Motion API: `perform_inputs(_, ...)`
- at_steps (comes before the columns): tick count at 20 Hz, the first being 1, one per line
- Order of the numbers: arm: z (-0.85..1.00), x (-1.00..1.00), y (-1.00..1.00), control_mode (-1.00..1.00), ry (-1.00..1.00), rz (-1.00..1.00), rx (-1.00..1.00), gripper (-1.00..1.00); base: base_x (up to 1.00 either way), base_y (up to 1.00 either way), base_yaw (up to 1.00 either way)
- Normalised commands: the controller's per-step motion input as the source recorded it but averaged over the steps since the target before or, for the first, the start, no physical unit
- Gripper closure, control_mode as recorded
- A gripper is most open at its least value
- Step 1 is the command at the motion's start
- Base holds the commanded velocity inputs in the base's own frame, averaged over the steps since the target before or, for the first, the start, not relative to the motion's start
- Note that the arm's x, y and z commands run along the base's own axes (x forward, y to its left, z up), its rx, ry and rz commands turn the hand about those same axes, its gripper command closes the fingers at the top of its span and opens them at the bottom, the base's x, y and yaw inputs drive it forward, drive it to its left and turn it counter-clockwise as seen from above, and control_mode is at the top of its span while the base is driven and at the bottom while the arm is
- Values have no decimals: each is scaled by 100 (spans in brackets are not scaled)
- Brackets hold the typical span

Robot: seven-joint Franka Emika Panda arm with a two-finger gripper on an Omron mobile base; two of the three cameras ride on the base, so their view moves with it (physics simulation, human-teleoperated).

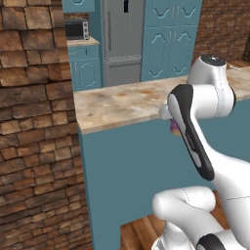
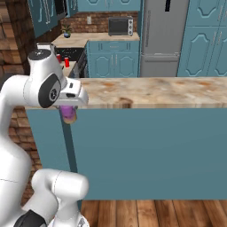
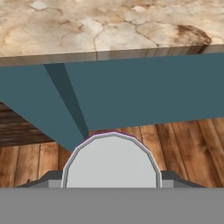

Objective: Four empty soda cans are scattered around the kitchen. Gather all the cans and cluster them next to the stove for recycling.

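Gripper (image 2: 68, 116) is clamping a purple soda can (image 2: 68, 114) at left centre of the right base frame, below the marble counter edge (image 2: 146, 105); in the hand view the can's grey end (image 3: 112, 161) is facing the camera, its long axis running away along the fingers.

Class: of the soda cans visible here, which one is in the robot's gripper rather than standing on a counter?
The purple can, clamped in the gripper beside the island; the red cans stand far back by the stove.
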Motion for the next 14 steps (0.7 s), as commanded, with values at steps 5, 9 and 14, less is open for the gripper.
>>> perform_inputs(5, 0, -7, -2, -100, 0, 0, 0, 100, 0, 0, 0)
perform_inputs(9, 0, -1, -1, -100, 0, 0, 0, 100, 0, 0, 0)
perform_inputs(14, 0, 0, 0, 100, 0, 0, 0, 100, -2, -1, 0)
